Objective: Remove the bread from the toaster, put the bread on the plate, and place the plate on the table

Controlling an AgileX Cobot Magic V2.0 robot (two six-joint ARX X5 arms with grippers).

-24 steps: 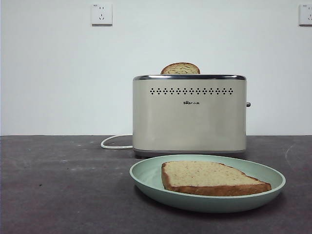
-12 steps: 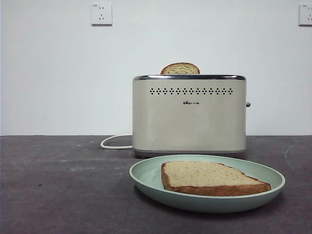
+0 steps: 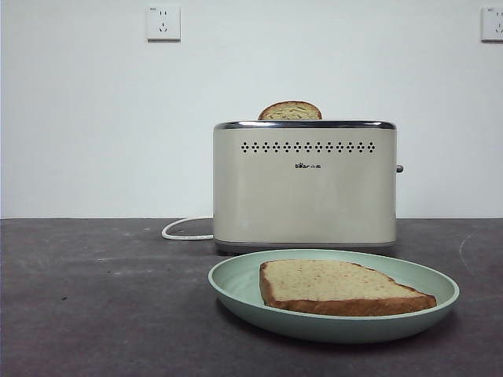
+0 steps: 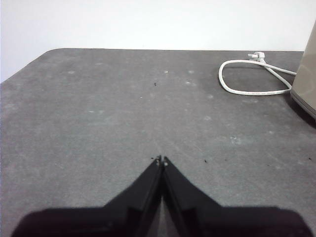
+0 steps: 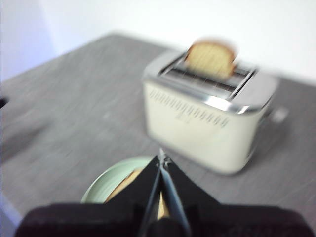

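The bread lies flat on the mint-green plate, which rests on the dark table in front of the cream toaster. A second slice pokes its domed top out of the toaster's slot. Neither arm shows in the front view. My left gripper is shut and empty, low over bare table to the left of the toaster. My right gripper is shut and empty, raised above the plate, with the toaster and second slice beyond; that view is blurred.
The toaster's white cord loops on the table at its left and also shows in the left wrist view. A white wall with two sockets stands behind. The table's rounded far-left corner shows in the left wrist view.
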